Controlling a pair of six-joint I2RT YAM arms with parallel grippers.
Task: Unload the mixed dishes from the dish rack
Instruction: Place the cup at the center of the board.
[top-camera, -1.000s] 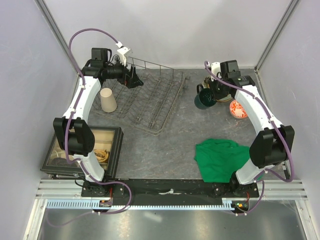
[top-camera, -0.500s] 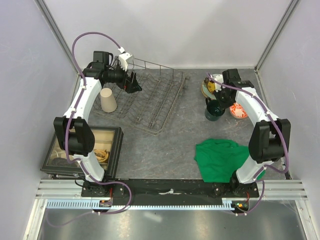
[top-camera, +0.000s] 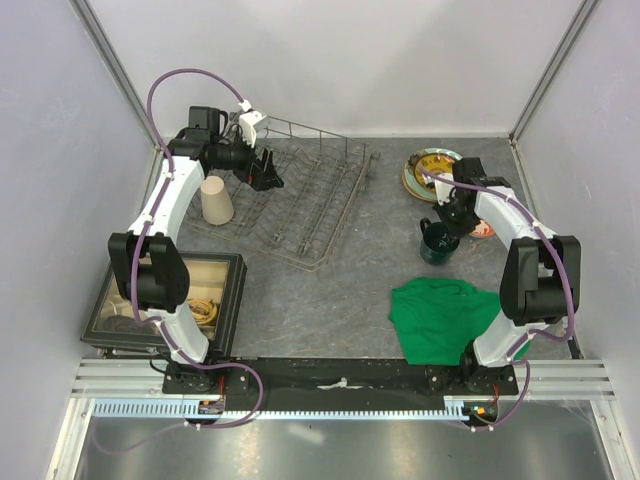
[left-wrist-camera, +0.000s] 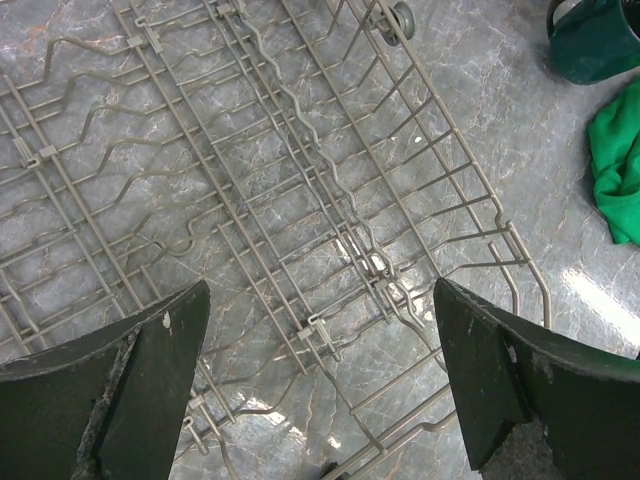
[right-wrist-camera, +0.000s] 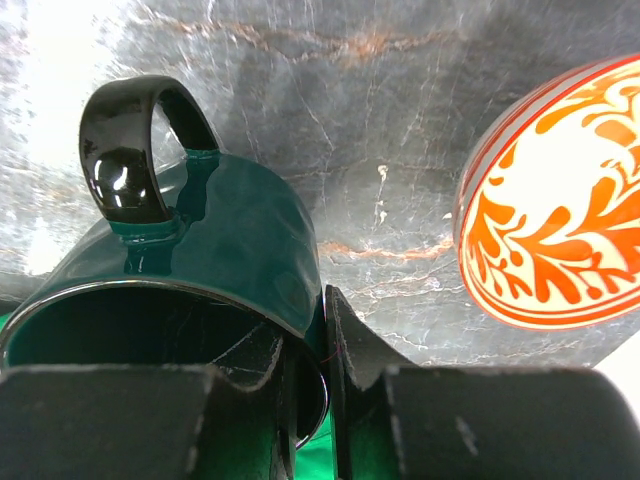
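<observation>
— Grip on the right gripper (right-wrist-camera: 310, 345)?
— Clamped across the wall of the dark green mug (right-wrist-camera: 230, 250), one finger inside the rim, one outside. Handle on the side away from the fingers.
— Around it?
— Just to the right, small red-and-white bowl (right-wrist-camera: 560, 220), apart from the mug. Further back, yellow-patterned plate (top-camera: 430, 165). On the near side, green cloth (top-camera: 445, 318).
— Changed over the last second?
— Mug carried away from the plate and the dish rack (top-camera: 310, 200), toward the cloth. Now low over bare table (top-camera: 350, 290) beside the bowl. Touching down or not: cannot tell.
— And the left gripper (left-wrist-camera: 320, 300)?
— Spread wide, holding nothing, hanging over bare rack wires, shifted only slightly. Off to its left, tall beige cup (top-camera: 215, 200) at the rack's edge. Inside or just beside: cannot tell.
— Meaning for the task?
— Probably mug nearly unloaded, with only set-down and release left. Cup likely next, within the left gripper's reach.
</observation>
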